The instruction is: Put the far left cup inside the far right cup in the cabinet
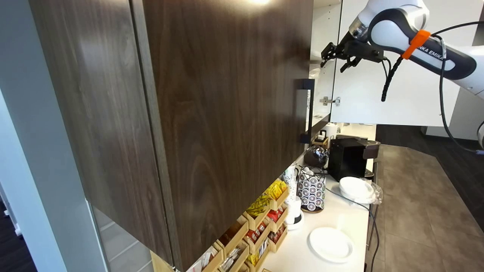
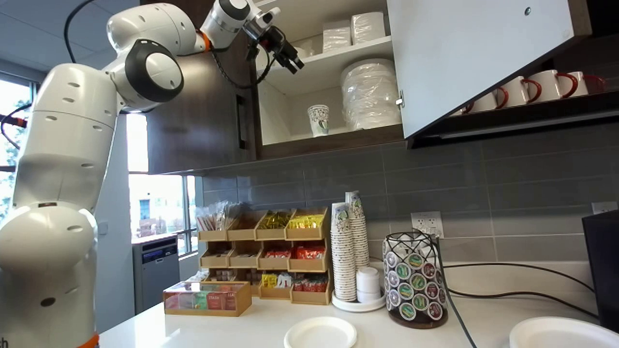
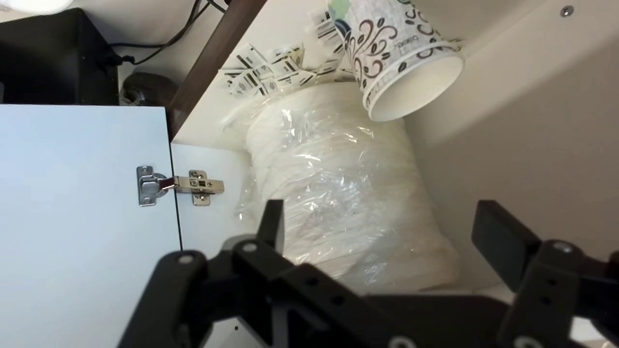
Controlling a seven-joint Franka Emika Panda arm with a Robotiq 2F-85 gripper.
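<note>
A white paper cup with a brown swirl and leaf print [image 2: 319, 120] stands upright on the bottom shelf of the dark brown cabinet [image 2: 193, 121]. The cup also shows in the wrist view [image 3: 396, 63], at the upper right, upside down in that picture. A double edge shows at its rim; I cannot tell whether two cups are nested. No second separate cup shows in the cabinet. My gripper [image 3: 382, 227] is open, with nothing between its fingers. It is in front of the opening, above and apart from the cup. It also shows in an exterior view [image 1: 332, 67].
A plastic-wrapped stack of plates [image 2: 370, 94] stands right of the cup. An upper shelf [image 2: 338, 52] holds white packages. The open white door [image 2: 474, 48] swings out at the right. Small paper packets [image 3: 271, 70] lie on the cabinet floor. Tall cup stacks [image 2: 343, 256] stand on the counter.
</note>
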